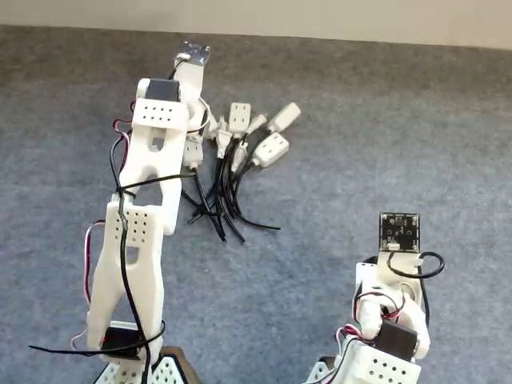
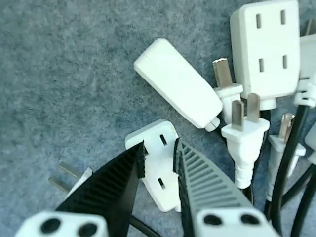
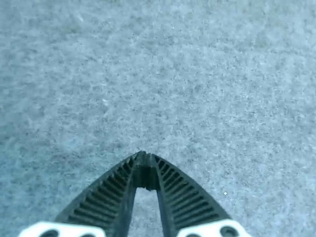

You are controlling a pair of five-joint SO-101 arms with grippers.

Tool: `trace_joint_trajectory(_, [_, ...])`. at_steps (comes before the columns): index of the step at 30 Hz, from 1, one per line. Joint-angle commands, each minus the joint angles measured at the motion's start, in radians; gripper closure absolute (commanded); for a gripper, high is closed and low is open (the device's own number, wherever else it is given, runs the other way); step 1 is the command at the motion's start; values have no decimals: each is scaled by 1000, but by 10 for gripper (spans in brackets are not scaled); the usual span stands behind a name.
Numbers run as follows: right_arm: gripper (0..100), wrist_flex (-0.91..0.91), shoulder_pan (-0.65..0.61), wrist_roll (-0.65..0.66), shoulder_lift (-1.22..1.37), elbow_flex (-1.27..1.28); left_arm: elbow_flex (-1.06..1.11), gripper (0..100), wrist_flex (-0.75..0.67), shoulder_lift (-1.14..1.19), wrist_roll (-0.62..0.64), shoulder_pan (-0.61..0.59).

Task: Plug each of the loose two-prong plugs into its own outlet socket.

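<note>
Left arm (image 1: 152, 184) stretched forward, left pincer (image 2: 159, 159) part open around outlet socket (image 2: 160, 173), right arm (image 1: 392, 320) folded back, right pincer (image 3: 145, 157) closed

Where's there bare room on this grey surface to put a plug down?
Open carpet lies right of the cord tangle, up to the right gripper, shut. Also left of the left arm. Crowded around the left gripper, part open around an outlet socket.
</note>
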Motion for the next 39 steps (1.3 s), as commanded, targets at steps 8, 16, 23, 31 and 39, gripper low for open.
trace_joint_trajectory(8, [990, -1, -10, 9, -4, 93, -259, 861, 180, 53, 68, -7])
trace_joint_trajectory(16, [990, -2, -10, 11, -4, 111, -275, 751, 181, 50, 114, -31])
trace_joint_trajectory(23, [990, -2, -10, 11, -4, 111, -272, 748, 181, 59, 153, -61])
trace_joint_trajectory(31, [990, -2, -10, 11, -4, 111, -268, 748, 181, 67, 180, -58])
trace_joint_trajectory(39, [990, -2, -10, 11, -4, 113, -275, 748, 106, 216, 180, -61])
